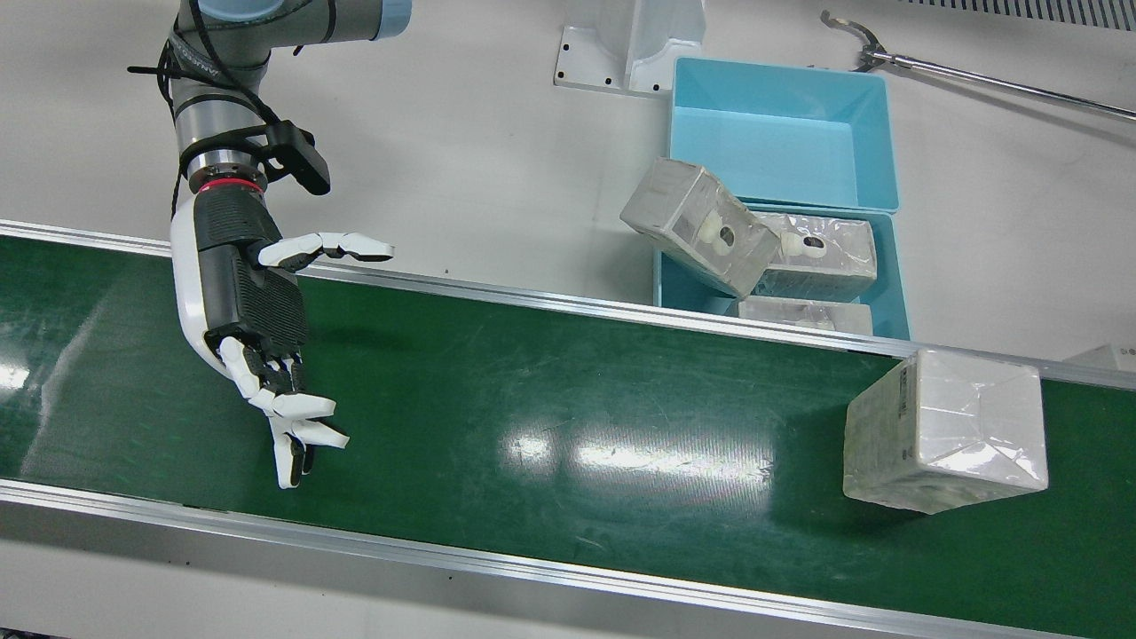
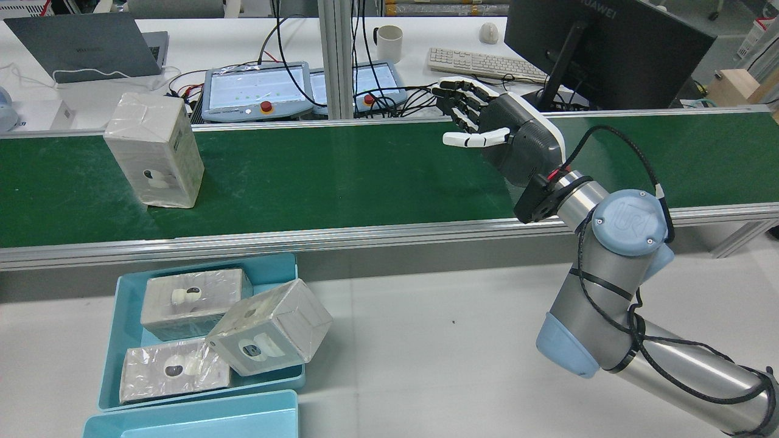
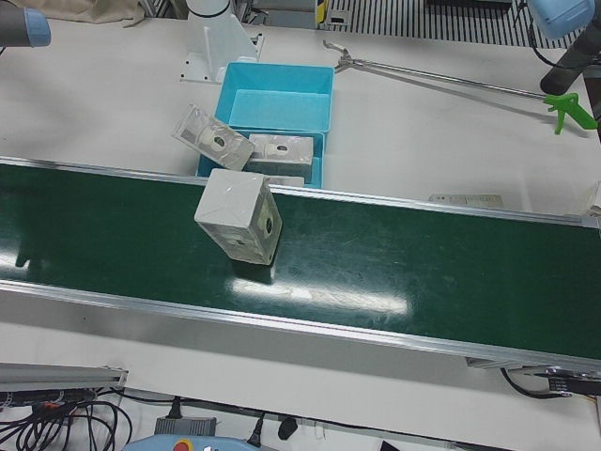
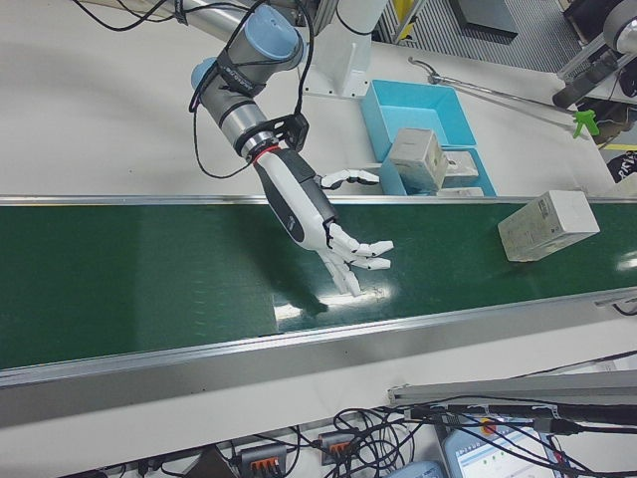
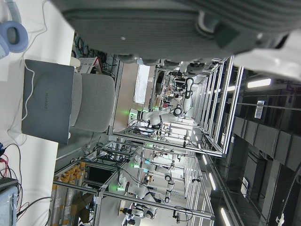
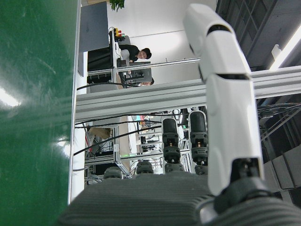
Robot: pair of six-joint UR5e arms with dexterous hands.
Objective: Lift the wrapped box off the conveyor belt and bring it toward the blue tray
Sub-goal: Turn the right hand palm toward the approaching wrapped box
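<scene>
The wrapped box (image 1: 945, 430) stands on the green conveyor belt (image 1: 550, 390), toward the blue trays' end; it also shows in the rear view (image 2: 155, 158) and the left-front view (image 3: 239, 216). My right hand (image 1: 257, 311) hovers over the belt far from the box, open and empty, fingers spread (image 2: 511, 137). The blue tray (image 1: 892, 284) beside the belt holds three wrapped boxes; one (image 1: 697, 226) leans tilted over its rim. A second blue tray (image 1: 781, 133) is empty. My left hand shows only as a dark palm (image 5: 164, 19) in its own view.
A long grabber tool (image 1: 976, 80) lies on the white table past the trays. An arm pedestal (image 1: 630, 44) stands next to the empty tray. Teach pendants (image 2: 255, 88), a laptop and a monitor sit beyond the belt's far rail.
</scene>
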